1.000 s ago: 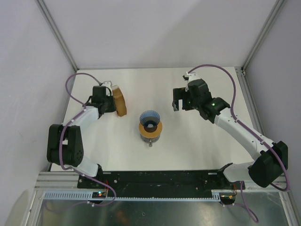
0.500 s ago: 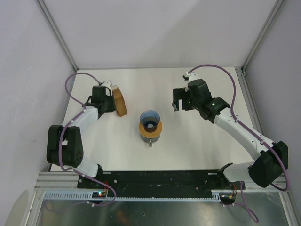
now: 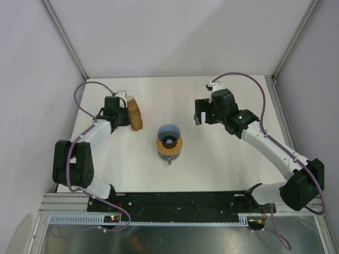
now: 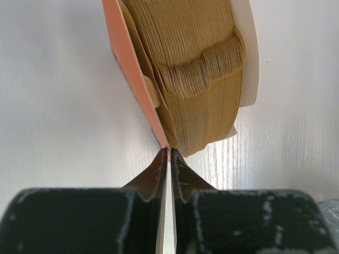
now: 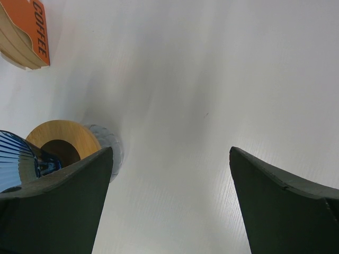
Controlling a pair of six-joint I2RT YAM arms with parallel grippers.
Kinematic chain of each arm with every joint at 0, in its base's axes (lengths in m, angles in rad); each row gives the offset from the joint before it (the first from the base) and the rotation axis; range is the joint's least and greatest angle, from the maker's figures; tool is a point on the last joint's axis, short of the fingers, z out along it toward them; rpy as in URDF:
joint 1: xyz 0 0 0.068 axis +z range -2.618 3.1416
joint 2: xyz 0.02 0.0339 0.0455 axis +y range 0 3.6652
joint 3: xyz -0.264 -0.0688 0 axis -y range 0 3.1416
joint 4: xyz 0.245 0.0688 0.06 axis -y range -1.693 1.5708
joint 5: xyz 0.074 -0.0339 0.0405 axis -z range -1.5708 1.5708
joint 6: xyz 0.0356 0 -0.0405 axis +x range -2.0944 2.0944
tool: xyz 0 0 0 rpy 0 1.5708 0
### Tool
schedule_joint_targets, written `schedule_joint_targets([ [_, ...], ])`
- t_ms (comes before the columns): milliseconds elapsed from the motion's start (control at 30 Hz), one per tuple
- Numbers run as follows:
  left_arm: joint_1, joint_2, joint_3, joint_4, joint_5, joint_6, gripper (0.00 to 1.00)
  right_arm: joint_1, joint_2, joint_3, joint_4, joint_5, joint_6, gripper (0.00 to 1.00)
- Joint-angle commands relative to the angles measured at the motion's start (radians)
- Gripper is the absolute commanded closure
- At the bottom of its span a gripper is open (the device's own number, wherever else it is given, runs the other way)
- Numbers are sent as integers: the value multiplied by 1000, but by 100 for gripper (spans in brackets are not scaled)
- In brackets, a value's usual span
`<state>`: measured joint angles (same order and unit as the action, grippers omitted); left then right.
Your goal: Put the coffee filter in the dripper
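Nothing has visibly shifted over the last second; both arms and every item sit where they were. Toward the far left corner of the bench (image 3: pixel 159 90), the left gripper (image 4: pixel 169 159) has its fingers pressed almost together at the lower tip of the orange packet (image 4: pixel 132 79), which stands on edge. Tan coffee filters (image 4: pixel 196 63) are stacked inside it. Only a thin pale slit shows between the fingers, so I cannot tell whether a single sheet is pinched there. From overhead, those fingertips are hard to make out against the packet.

At the bench's middle the blue dripper (image 3: pixel 169 138) stands upright, well apart from the packet. In the right wrist view it is cut off by the frame edge and one finger.

Just right of the middle, the right gripper (image 5: pixel 170 152) hangs above bare bench, its jaws spread wide and empty.
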<state>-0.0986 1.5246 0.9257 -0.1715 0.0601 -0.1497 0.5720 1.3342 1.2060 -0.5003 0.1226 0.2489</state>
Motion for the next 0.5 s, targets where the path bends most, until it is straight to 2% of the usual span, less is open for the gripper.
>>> schedule_joint_targets([
  [0, -16, -31, 20, 9, 22, 9, 89, 2, 1, 1, 19, 2, -11, 4],
  [133, -17, -28, 18, 8, 10, 14, 88, 2, -1, 1, 19, 1, -10, 4],
  [333, -15, -9, 33, 9, 16, 9, 95, 1, -6, 1, 17, 1, -12, 4],
  [467, -17, -32, 30, 1, 36, 18, 95, 2, -8, 1, 15, 1, -12, 4],
])
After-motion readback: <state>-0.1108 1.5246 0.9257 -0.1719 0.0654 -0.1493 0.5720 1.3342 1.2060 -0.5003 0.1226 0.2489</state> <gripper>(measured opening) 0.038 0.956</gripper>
